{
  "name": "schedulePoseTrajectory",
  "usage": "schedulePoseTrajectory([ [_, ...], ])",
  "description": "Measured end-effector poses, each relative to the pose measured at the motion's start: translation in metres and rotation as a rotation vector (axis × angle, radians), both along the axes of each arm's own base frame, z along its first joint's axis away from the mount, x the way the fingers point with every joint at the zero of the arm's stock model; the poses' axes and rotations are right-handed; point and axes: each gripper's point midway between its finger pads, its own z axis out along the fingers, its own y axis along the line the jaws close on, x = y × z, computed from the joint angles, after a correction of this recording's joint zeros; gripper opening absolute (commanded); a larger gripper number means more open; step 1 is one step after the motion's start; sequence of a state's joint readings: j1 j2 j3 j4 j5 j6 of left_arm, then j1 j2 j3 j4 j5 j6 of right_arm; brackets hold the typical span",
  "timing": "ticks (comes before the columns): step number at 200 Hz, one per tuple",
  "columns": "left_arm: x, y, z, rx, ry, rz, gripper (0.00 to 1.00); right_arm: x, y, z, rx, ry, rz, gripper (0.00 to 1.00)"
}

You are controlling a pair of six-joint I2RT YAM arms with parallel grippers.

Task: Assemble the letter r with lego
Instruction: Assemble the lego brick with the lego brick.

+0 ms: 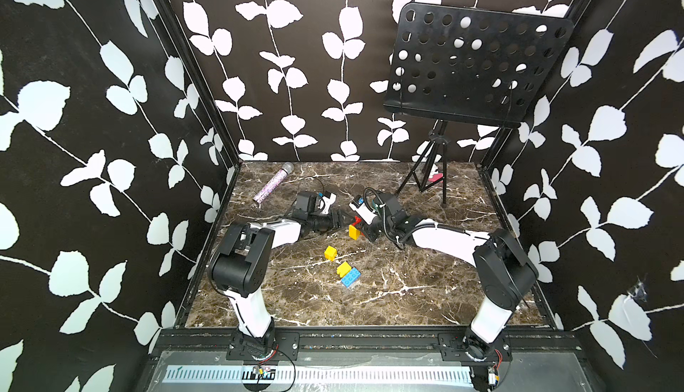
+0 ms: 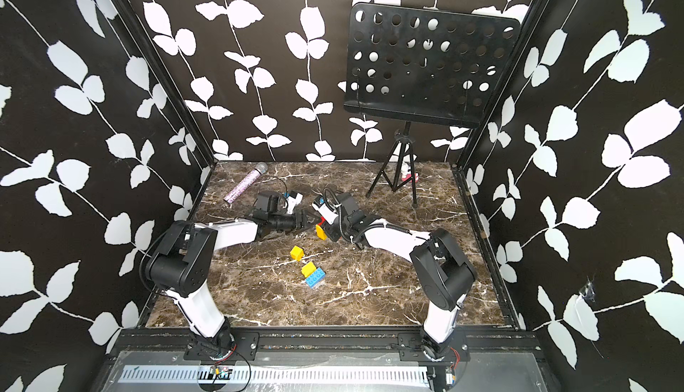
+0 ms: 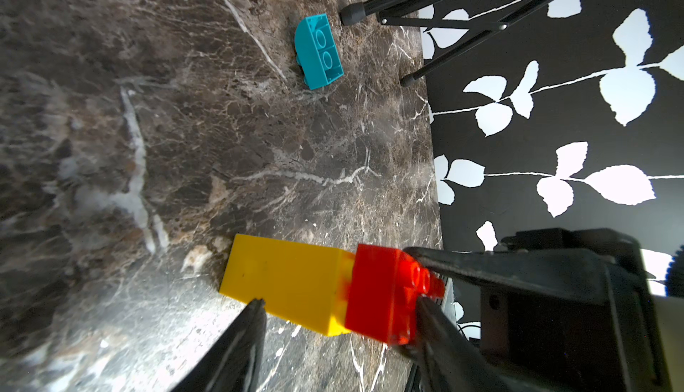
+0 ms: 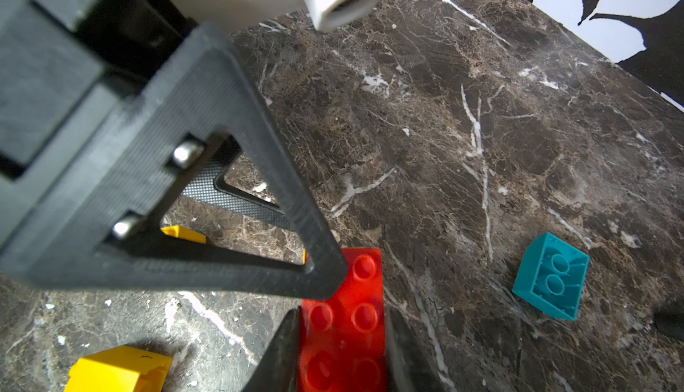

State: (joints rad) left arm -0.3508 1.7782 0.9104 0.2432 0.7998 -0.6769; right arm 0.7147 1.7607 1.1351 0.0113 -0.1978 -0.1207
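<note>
- Right wrist view showed the right gripper jaws pinching the red brick by its sides, studs facing the camera.
- Left wrist view showed that red brick joined to a long yellow brick; couldn't tell if the stack touched the worktop.
- Left gripper jaws were spread, with one tip against the stack and the other clear of it.
- Teal brick appeared only in the wrist views, hollow underside showing, lying on the worktop apart from the stack.
- The top views showed the blue brick, a small yellow brick touching it, and a loose yellow brick nearby.
</note>
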Motion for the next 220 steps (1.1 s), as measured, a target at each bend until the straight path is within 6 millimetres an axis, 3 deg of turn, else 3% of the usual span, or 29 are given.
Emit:
schedulePoseTrajectory([
  [220, 0.0027, 0.0029, 0.0026, 0.004, -0.009, 0.01, 0.63, -0.0008, 0.0019, -0.0011, -0.011, 0.001, 0.006, 0.12],
])
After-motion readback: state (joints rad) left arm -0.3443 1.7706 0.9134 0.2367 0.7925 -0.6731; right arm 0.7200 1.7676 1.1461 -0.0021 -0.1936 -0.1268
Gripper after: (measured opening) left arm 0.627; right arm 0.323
